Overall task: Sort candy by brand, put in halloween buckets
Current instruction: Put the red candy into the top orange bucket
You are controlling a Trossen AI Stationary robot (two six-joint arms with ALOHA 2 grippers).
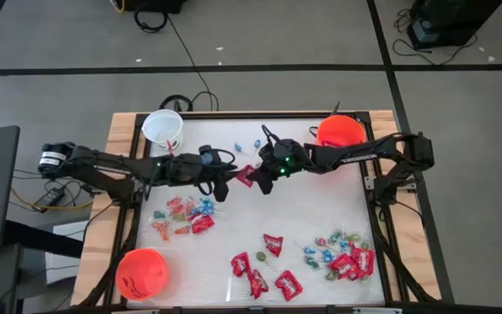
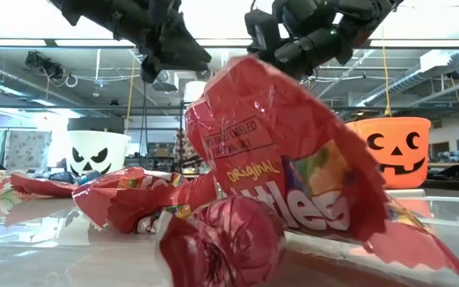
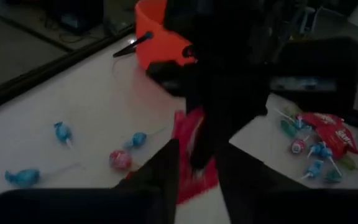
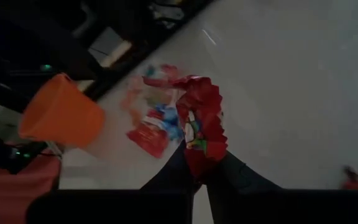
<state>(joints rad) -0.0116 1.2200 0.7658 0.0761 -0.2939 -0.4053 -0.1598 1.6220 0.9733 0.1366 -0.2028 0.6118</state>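
My right gripper [image 1: 258,179] [image 4: 202,165] hovers over the table's middle, shut on a red rectangular candy packet [image 1: 246,175]. My left gripper [image 1: 225,185] [image 3: 197,149] faces it from the table's left and is open, its fingers on either side of the packet's free end [image 3: 194,168]. A white bucket [image 1: 162,129] stands at the far left. One orange bucket [image 1: 340,133] stands at the far right and another [image 1: 140,272] at the near left corner. Loose candy lies in piles on the table. My right gripper pinches the crumpled red packet [image 4: 201,140] between its two fingers, coming from the table's right. The packet sticks out beyond the fingertips toward my left gripper and is lifted clear of the table. My left gripper: I cannot tell whether its fingers [image 3: 166,165] touch the packet.
A mixed candy pile [image 1: 183,215] lies left of centre, several red packets [image 1: 264,272] lie near the front edge, and another mixed pile [image 1: 347,257] is at the near right. Blue lollipops [image 1: 251,146] lie by the far edge. A red packet [image 2: 293,167] fills the low view.
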